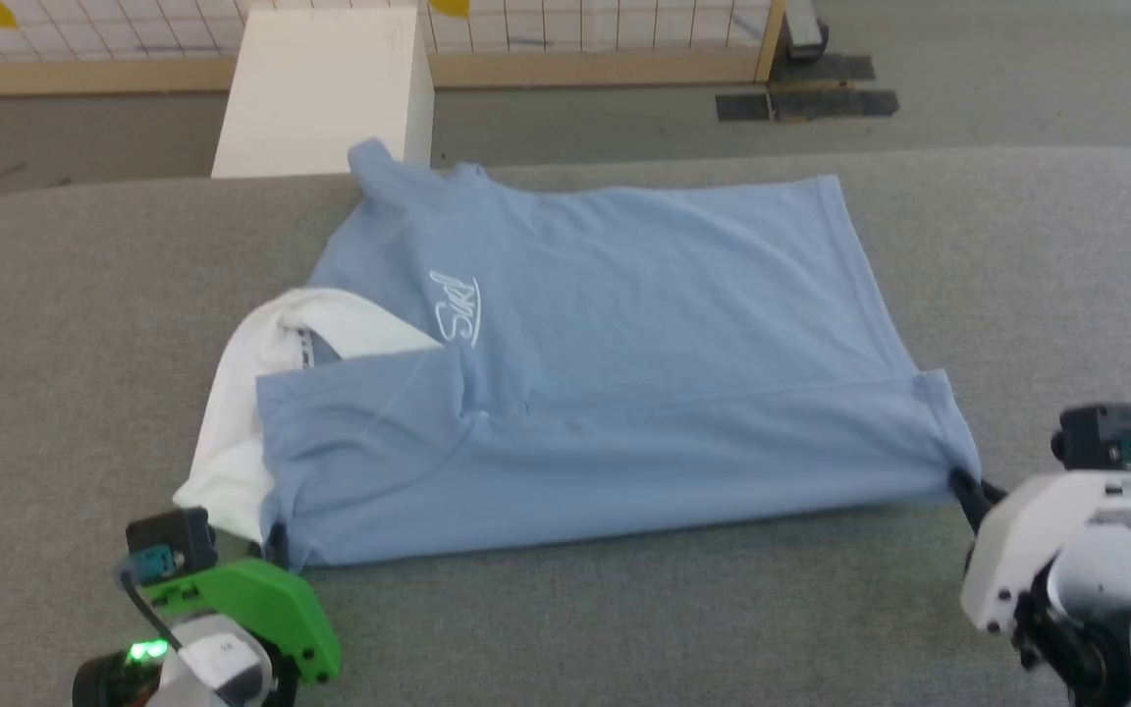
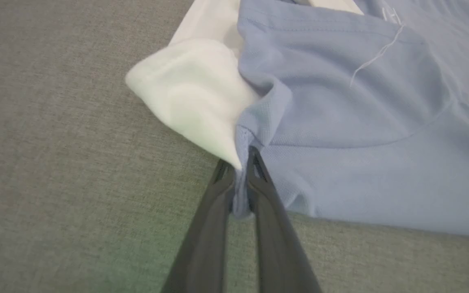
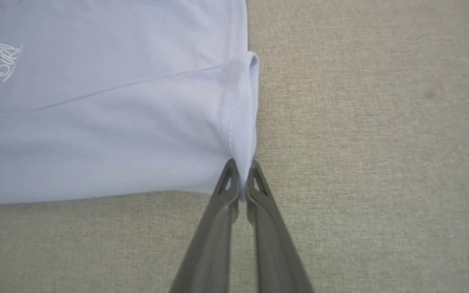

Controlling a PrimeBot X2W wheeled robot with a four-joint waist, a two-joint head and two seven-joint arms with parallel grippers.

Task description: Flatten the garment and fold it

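The light blue knit polo shirt (image 1: 605, 363) lay spread on the grey cloth-covered table (image 1: 84, 324), its near corners clamped by the left gripper (image 2: 240, 160) and right gripper (image 3: 241, 169); recommended: lift both evenly, edge taut.

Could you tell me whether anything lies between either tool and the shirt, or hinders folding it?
Nothing separates them: the left tool and the right tool are each shut on a near corner of the shirt. The white collar lies partly under the shirt's left side, against the left tool's tips, and is part of the shirt, not an obstacle.
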